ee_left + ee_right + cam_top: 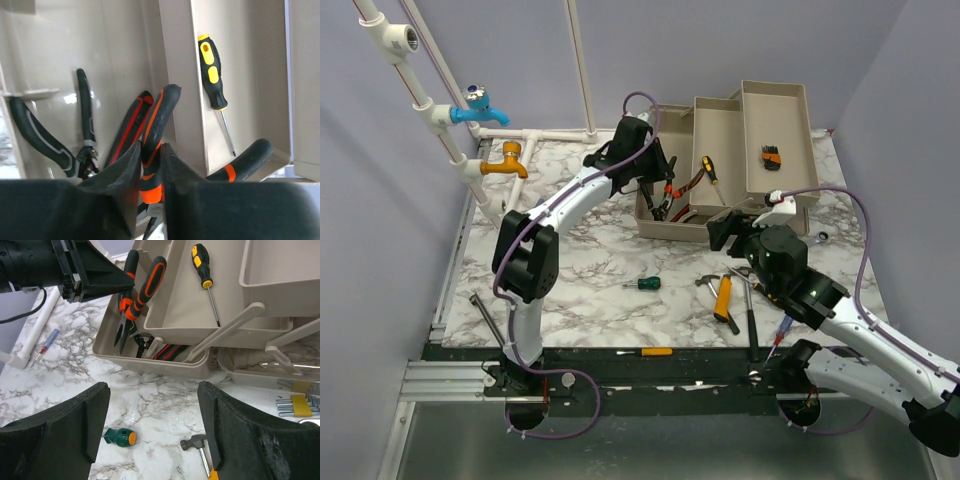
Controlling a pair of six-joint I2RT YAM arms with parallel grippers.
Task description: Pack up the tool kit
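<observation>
The beige toolbox [750, 205] stands open at the back right, its trays folded out. My left gripper [150, 155] is shut on one handle of the black-and-orange pliers [160, 115], holding them over the box's bottom compartment. The right wrist view shows these pliers [142, 290] with their nose pointing down into the box [150, 365]. My right gripper [155, 430] is open above the tabletop in front of the box. Below it lie a green stubby screwdriver [120, 436] on the left and a hammer head [192, 442] on the right. Nothing is between its fingers.
A yellow-black screwdriver [212, 70] lies in the lower tray, hex keys [772, 155] in the upper one. Grey-handled pliers [45, 135] and red-black ones [130, 125] rest in the bottom. Hammers [722, 297] and a screwdriver [645, 352] lie near the front. Taps [480, 110] on pipes stand back left.
</observation>
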